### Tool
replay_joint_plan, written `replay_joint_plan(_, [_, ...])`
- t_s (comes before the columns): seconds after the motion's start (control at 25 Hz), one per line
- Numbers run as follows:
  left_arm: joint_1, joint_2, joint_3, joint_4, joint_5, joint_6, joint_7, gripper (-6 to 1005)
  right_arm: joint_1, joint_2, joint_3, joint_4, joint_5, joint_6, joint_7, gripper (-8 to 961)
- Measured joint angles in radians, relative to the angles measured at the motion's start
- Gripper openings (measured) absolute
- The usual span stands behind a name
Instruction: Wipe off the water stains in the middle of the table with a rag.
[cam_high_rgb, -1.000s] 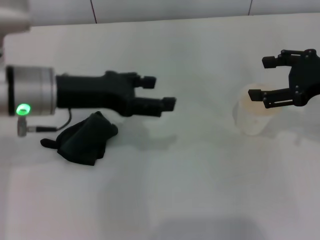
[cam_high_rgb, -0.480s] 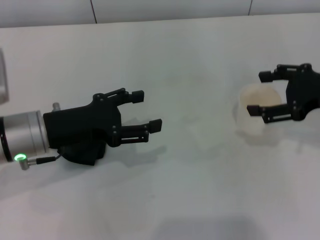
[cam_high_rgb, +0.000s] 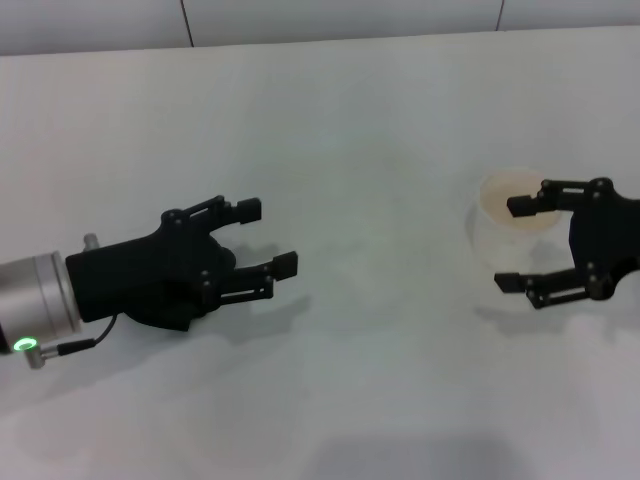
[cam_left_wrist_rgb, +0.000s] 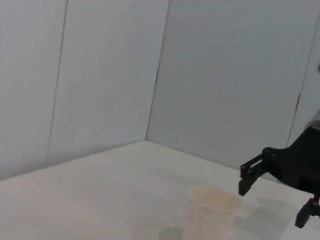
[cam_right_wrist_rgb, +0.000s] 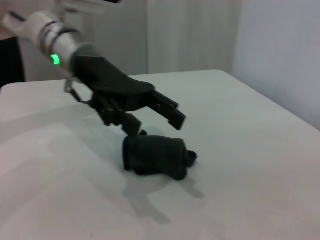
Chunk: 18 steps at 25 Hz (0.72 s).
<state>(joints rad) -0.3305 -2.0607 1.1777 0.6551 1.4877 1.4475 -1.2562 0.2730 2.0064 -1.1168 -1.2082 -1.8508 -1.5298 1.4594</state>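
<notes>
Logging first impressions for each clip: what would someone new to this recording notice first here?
Two black robot hands over a bare white table, both open. The left hand hangs low over the black rag, which the head view hides beneath it and the right wrist view shows lying on the table, not gripped. The right hand hovers spread around a pale translucent cup on the robot's right; a faint orange tint is visible inside the cup.
</notes>
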Motion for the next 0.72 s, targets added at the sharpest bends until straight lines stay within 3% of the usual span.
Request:
replay_joint_plan(0.44, [0.001,0.058,-0.004,-0.025,0.051,0.019,-0.133,893,-0.012,0.002,-0.006,0.040,0.019,0.017,-0.076,873])
replay_joint_plan(0.72, [0.002,0.061,-0.026,-0.027,0.076,0.026,-0.105,893,-0.010,0.002,-0.007,0.047,0.027,0.027,-0.079,873])
